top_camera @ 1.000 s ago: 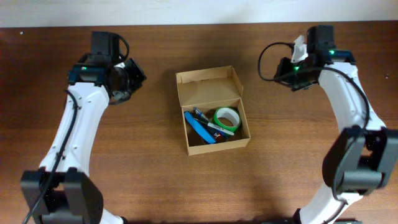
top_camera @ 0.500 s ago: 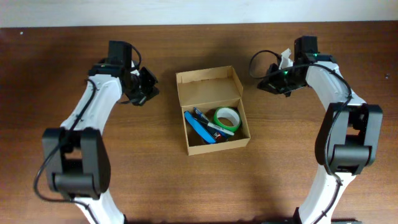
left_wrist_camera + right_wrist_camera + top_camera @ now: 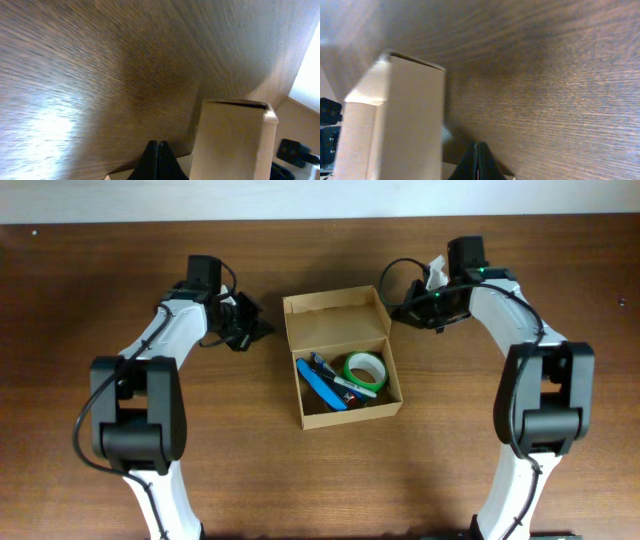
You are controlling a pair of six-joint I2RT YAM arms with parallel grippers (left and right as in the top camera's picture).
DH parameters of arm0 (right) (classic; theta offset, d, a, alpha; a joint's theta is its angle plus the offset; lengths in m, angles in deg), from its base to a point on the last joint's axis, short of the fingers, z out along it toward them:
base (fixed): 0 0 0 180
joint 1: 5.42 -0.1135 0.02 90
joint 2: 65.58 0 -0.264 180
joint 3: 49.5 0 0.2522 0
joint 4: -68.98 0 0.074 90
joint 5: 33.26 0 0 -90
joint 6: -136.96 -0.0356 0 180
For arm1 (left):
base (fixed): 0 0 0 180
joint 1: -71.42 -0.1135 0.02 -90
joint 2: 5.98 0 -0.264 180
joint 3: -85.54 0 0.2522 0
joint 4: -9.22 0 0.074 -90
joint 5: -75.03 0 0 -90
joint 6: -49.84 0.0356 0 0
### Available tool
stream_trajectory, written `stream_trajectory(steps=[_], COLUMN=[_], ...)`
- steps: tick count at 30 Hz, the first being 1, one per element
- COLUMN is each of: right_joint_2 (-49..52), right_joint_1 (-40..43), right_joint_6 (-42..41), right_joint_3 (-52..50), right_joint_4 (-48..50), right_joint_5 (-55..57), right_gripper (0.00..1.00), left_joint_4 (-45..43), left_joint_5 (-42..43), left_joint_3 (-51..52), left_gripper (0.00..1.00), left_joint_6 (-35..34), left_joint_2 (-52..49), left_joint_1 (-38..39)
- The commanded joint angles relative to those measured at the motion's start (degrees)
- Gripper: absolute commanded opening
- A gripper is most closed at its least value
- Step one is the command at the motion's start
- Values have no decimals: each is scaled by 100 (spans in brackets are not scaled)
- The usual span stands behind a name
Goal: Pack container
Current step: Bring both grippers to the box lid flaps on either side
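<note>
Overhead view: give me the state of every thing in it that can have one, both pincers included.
container, open, flap lid folded back, partly filled
tape roll, lying flat inside the container
blue flat piece, lying inside the container
markers, lying inside the container, caps on as far as can be seen
left pincer, shut, holding nothing
right pincer, shut, holding nothing

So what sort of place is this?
Probably a robotics lab or test bench: a left arm and right arm at a wooden table, flanking an open box holding tape and a marker.
</note>
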Motion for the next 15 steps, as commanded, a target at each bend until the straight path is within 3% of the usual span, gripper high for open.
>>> stream_trajectory(steps=[1, 15], right_joint_2=[243, 271], right_joint_1=[-87, -177], right_joint_6=[-109, 474], right_joint_3=[118, 133], right_joint_4=[15, 660], right_joint_5=[-144, -852], right_gripper=[4, 3], left_joint_4=[-247, -1867], left_joint_5=[389, 938], left_joint_3=[37, -22], left_gripper=[2, 2], left_joint_6=[-341, -479], left_joint_2=[-293, -407], left_joint_1=[177, 516])
